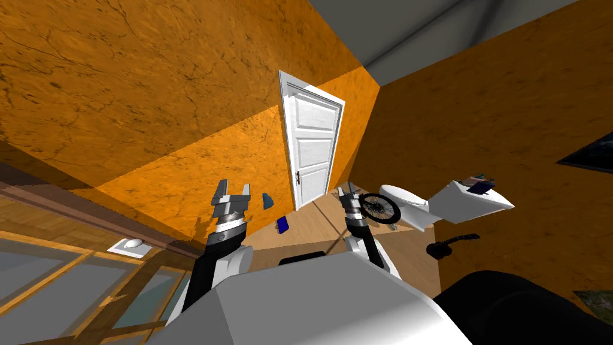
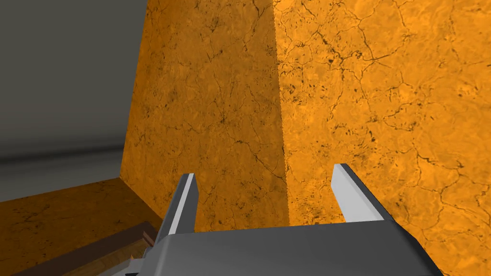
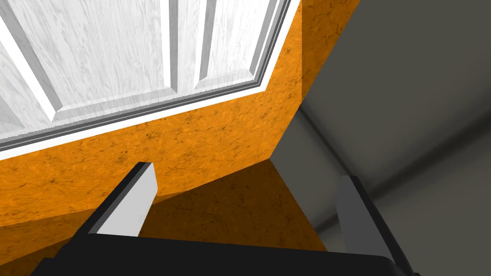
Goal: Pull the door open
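The white toilet (image 1: 419,206) by the right wall bore small items (image 1: 479,183) on its tank. Your white panelled door (image 1: 312,141) stood shut in its frame, well ahead of both grippers. Your left gripper (image 1: 234,187) and right gripper (image 1: 345,190) were spread wide, grasping and touching nothing.

The white panelled door (image 1: 312,144) stands ahead in the orange wall (image 1: 197,173). Right of it sits a white toilet (image 1: 443,206), a black spoked wheel (image 1: 380,208) just beside. 1 small blue object lies on the wooden floor (image 1: 311,218) left of the door.
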Available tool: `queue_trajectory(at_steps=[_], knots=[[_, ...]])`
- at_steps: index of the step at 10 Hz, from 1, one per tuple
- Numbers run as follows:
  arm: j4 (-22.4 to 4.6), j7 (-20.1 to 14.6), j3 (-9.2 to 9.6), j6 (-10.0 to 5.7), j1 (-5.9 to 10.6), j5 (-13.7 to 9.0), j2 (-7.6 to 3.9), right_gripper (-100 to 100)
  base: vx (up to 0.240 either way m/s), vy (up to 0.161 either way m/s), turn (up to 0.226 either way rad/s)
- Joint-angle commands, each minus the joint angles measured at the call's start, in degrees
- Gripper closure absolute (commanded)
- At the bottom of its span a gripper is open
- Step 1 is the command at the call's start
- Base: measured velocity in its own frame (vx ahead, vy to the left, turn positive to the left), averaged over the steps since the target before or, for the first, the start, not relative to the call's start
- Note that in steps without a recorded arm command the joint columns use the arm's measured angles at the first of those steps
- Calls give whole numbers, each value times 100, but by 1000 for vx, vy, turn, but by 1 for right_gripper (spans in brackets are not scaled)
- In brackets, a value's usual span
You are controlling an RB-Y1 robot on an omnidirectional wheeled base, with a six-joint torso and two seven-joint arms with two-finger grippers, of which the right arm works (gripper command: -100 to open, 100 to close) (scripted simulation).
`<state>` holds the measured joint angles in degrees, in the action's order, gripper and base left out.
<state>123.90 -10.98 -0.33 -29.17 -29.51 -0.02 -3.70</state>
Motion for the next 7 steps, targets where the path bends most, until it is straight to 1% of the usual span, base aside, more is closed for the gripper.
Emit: queue_trajectory(at_steps=[1,2,3,4,7], knots=[[-226,-219,-53,-64,47,-166,-33,-100,73,-46,306],[-315,-296,-70,-91,65,-227,-42,-100,78,-43,282],[-498,-454,-106,-148,103,-353,-62,-100,91,-45,372],[-601,-543,-126,-180,124,-423,-71,-100,80,-49,281],[-910,-810,-186,-275,188,-634,-97,-100,49,-46,183]])
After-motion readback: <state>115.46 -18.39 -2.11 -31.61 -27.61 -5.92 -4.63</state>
